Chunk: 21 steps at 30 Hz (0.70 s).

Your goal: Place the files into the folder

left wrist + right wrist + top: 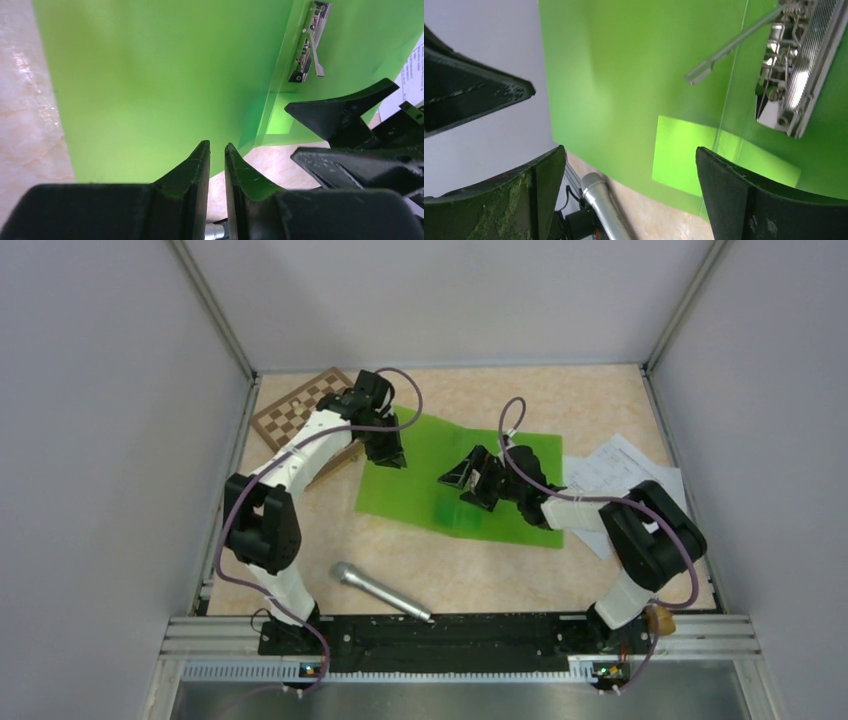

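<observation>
Green plastic, the folder (440, 475) lies open mid-table. Its left cover lies open beneath the empty left gripper (217, 147), fingers almost together. The right gripper (463, 485) hovers over the spine, fingers spread wide and empty. The files (618, 465) lie outside, just beside the folder's right edge. Should that thin pinch slip, the cover could drop over the clip (307, 45) before any sheet goes in.
</observation>
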### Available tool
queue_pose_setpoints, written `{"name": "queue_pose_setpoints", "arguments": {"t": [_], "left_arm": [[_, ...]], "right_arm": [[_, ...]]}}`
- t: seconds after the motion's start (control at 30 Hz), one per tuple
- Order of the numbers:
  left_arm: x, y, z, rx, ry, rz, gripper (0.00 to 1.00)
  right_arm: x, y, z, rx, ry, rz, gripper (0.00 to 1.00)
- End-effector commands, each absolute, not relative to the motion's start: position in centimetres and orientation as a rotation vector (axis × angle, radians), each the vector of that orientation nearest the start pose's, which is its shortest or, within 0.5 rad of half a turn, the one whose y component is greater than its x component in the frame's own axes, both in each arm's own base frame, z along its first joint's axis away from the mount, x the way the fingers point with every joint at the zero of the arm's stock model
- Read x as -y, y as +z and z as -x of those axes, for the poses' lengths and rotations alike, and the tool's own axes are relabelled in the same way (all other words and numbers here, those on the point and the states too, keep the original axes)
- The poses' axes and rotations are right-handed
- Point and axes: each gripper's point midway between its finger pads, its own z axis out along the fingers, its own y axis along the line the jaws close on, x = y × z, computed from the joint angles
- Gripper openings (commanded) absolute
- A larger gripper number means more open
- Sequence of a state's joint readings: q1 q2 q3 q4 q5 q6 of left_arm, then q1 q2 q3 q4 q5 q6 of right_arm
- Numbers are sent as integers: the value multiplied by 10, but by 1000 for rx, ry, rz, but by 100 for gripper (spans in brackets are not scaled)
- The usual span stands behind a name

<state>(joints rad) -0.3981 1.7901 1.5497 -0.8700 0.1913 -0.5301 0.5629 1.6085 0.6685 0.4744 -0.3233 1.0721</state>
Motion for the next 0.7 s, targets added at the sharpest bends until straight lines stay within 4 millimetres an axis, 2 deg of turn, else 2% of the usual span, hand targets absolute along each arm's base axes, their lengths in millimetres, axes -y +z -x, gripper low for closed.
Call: {"name": "queue_pose_setpoints", "arguments": {"t": [0.0,0.1,0.2,0.27,0.33,0.43,0.53,0.57,0.6,0.67], "left_arm": [[189,160,-350,-2713,-554,198,22],[179,165,-348,-2694,-556,227,22],[176,169,-345,-2685,-563,232,22],[176,170,-344,-2685,-569,230,22],[176,168,-341,-2691,-575,224,22],[180,166,-339,-2696,-608,197,22],[185,160,-344,-2705,-632,181,22],[189,158,-346,-2708,-651,173,22],[194,157,-349,-2708,-671,165,22],[204,157,-355,-2710,-693,141,22]], "right_arm": [[-318,125,-344,-2127,1319,-296,99],[-309,122,-379,-2107,1236,-307,99],[-301,130,-425,-2050,1238,-305,99],[-294,155,-451,-1961,1314,-312,99],[-290,176,-463,-1915,1348,-301,99],[-286,192,-456,-1924,1319,-255,99],[-269,191,-433,-1975,1238,-245,99],[-259,192,-426,-1993,1174,-237,99],[-244,182,-417,-2055,1071,-259,99],[-206,173,-403,-2125,830,-279,99]]}}
